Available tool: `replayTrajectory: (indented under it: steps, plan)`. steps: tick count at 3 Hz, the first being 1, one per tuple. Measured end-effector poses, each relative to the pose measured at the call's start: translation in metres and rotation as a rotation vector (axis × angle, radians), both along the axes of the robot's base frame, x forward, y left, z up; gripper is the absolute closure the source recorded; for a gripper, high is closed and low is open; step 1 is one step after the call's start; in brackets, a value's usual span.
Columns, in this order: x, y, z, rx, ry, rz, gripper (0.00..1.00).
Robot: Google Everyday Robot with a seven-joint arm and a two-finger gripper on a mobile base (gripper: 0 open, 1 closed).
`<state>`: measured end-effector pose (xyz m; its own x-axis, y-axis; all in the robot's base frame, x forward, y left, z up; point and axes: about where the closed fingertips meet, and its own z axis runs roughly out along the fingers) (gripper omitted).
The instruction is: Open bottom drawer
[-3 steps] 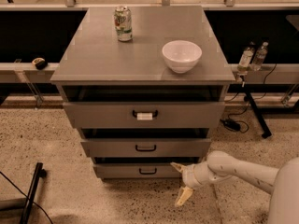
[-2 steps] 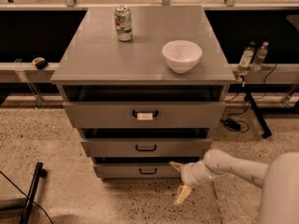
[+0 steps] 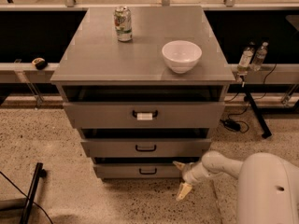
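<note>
The bottom drawer (image 3: 121, 171) is the lowest, narrowest grey front of the cabinet, with a small black loop handle (image 3: 148, 171). It stands slightly out, with a dark gap above it. My gripper (image 3: 181, 178) is low at the drawer's right end, to the right of the handle and apart from it. Its two pale fingers are spread: the upper fingertip (image 3: 178, 164) sits at the drawer's top right corner, the lower one (image 3: 183, 191) hangs over the floor. It holds nothing.
The middle drawer (image 3: 145, 148) and the top drawer (image 3: 144, 115) with a white tag also stand slightly out. A can (image 3: 123, 24) and a white bowl (image 3: 181, 56) stand on the cabinet top. A black stand leg (image 3: 31, 192) lies at the lower left. Bottles (image 3: 252, 57) and cables are at the right.
My arm has shifted left and my gripper has lowered at the drawer's right end. The drawers have not visibly moved.
</note>
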<state>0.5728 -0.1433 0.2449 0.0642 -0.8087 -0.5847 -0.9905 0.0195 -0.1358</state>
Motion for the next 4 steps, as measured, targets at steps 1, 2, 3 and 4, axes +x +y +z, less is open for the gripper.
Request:
replayTrajectory:
  steps: [1,2,3,4]
  plan:
    - [0.015,-0.01,-0.02,-0.012,-0.011,-0.027,0.0]
    - [0.033,-0.019,-0.045,-0.049,0.008,-0.049,0.0]
    - [0.053,-0.03,-0.057,-0.049,0.01,-0.089,0.12]
    - [0.06,-0.03,-0.055,-0.039,-0.006,-0.097,0.18]
